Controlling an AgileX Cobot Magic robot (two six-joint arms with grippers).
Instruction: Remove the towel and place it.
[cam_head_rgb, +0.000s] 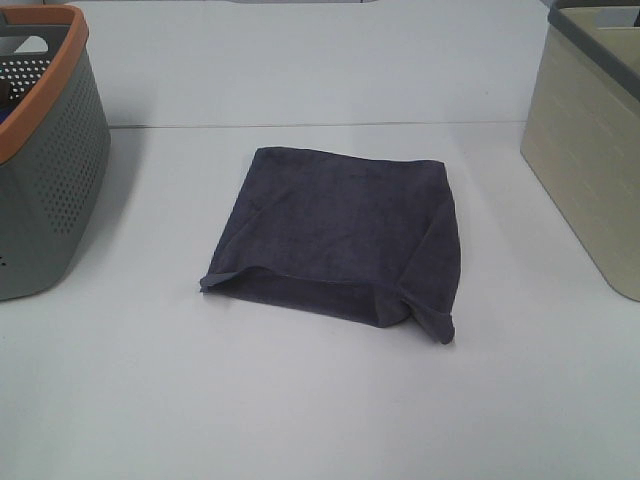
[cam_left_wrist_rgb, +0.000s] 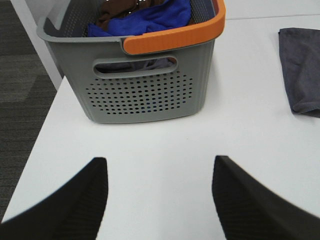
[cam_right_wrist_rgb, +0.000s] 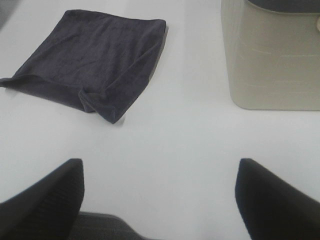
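A dark grey folded towel (cam_head_rgb: 343, 238) lies flat in the middle of the white table. It also shows in the right wrist view (cam_right_wrist_rgb: 95, 62), and its edge shows in the left wrist view (cam_left_wrist_rgb: 302, 67). Neither arm shows in the exterior high view. My left gripper (cam_left_wrist_rgb: 159, 192) is open and empty, near the table's edge in front of the grey basket. My right gripper (cam_right_wrist_rgb: 159, 192) is open and empty, a good way short of the towel.
A grey perforated basket with an orange rim (cam_head_rgb: 45, 150) stands at the left; it holds blue and brown cloth (cam_left_wrist_rgb: 145, 17). A beige bin with a dark rim (cam_head_rgb: 590, 140) stands at the right, also in the right wrist view (cam_right_wrist_rgb: 272, 55).
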